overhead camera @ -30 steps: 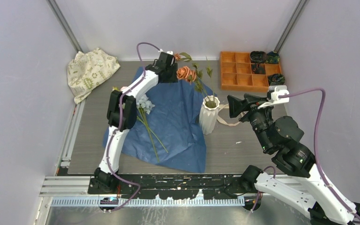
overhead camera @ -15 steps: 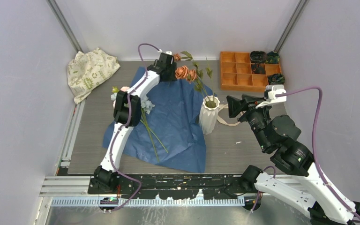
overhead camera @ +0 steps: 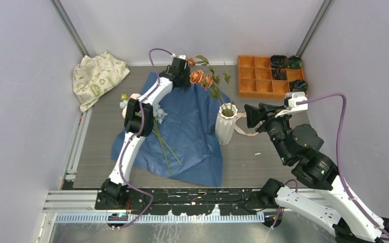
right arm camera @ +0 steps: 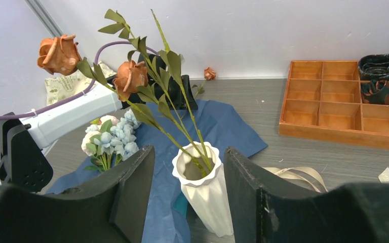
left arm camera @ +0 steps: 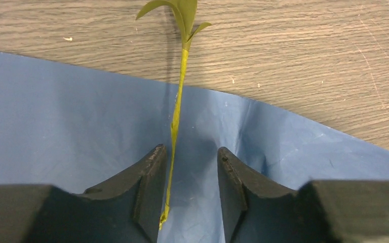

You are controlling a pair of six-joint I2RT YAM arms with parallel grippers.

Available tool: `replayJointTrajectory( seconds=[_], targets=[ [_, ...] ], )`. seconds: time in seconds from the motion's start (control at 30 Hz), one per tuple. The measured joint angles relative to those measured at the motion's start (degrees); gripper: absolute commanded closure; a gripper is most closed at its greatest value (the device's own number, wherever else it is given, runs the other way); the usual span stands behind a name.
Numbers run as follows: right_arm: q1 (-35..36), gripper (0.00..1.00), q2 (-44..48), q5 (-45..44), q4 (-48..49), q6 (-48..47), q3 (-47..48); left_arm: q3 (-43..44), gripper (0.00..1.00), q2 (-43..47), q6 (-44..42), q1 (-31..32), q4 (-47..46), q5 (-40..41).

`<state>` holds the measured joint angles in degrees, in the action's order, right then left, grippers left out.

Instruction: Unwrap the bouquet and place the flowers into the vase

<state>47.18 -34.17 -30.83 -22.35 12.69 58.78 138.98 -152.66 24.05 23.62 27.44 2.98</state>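
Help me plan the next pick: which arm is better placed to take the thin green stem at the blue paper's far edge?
Left. The left gripper has the stem between its open jaws; the right gripper faces the vase, away from that stem.

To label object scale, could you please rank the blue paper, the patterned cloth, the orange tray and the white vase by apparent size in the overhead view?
1. The blue paper, clearly largest.
2-3. The orange tray and the cloth: too alike to rank.
4. The vase, smallest.
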Motion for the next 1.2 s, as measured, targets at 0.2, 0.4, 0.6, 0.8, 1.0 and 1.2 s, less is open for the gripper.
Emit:
replayJointTrajectory(
  seconds=[0.2,0.4,0.6,0.8,1.0,1.2],
  targets=[
    [0.02,0.43,-0.11,0.37,0.00,0.00,-0.22,0.07,0.73,-0.46,1.66,-0.11,-1.09,-1.18],
    [0.02,0.42,-0.11,0.76,0.09,0.02,-0.42,-0.79,0.91,-0.46,2.80,-0.28,-2.21,-1.53],
    [0.02,0.41,-0.59,1.53,0.44,0.26,-1.20,-2.40,0.98,0.17,2.54,-0.37,-3.37,-0.79],
    [0.02,0.35,-0.83,2.43,0.42,0.61,-1.27,-10.99,1.00,5.22,2.62,-0.37,-5.53,-0.24],
    [0.02,0.32,-1.90,4.46,0.13,0.81,-0.76,-25.20,1.00,15.74,2.56,-0.37,-6.05,0.63],
    [0.02,0.27,-3.34,7.06,-0.07,1.25,0.28,-42.49,1.00,35.45,2.67,-0.37,-9.46,1.31]
  ],
)
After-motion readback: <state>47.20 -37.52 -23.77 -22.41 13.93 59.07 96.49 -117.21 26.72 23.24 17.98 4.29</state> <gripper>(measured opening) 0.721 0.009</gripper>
